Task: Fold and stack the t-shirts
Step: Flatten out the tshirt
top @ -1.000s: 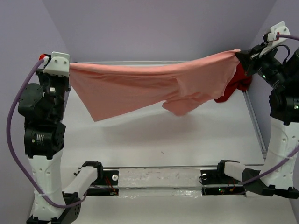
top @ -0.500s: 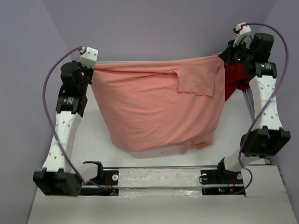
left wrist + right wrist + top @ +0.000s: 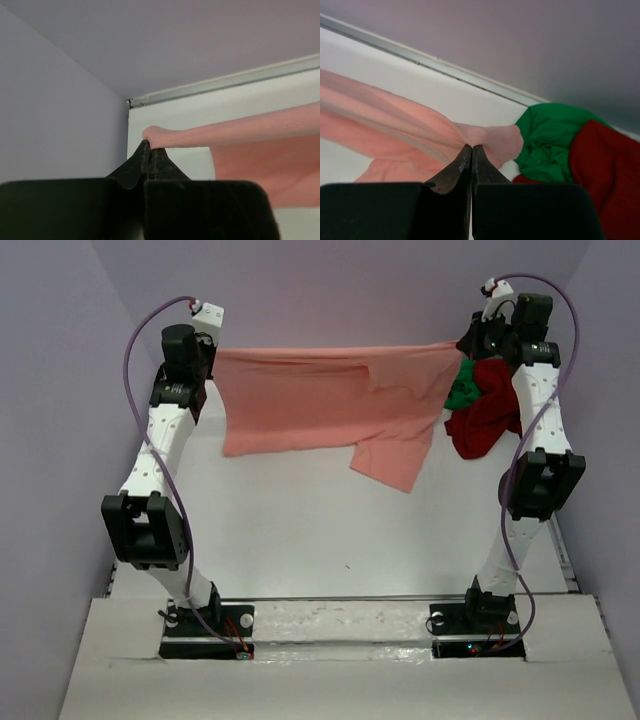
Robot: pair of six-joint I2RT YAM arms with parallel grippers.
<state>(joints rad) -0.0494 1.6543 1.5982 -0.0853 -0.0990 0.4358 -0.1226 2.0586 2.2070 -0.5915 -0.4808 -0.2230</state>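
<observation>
The salmon-pink t-shirt [image 3: 320, 405] is thin, soft, matt cloth that hangs in smooth folds. The green t-shirt [image 3: 547, 135] and the dark red t-shirt [image 3: 610, 165] are the same matt cloth, crumpled. The left gripper [image 3: 148, 150] and right gripper [image 3: 471, 152] are smooth, dull black plastic. The tabletop [image 3: 300, 530] is white, smooth and matt. The rail [image 3: 225, 82] at its far edge looks like pale metal with a faint sheen. The 2 arms, left arm [image 3: 158, 450] and right arm [image 3: 540, 410], have smooth white plastic shells.
</observation>
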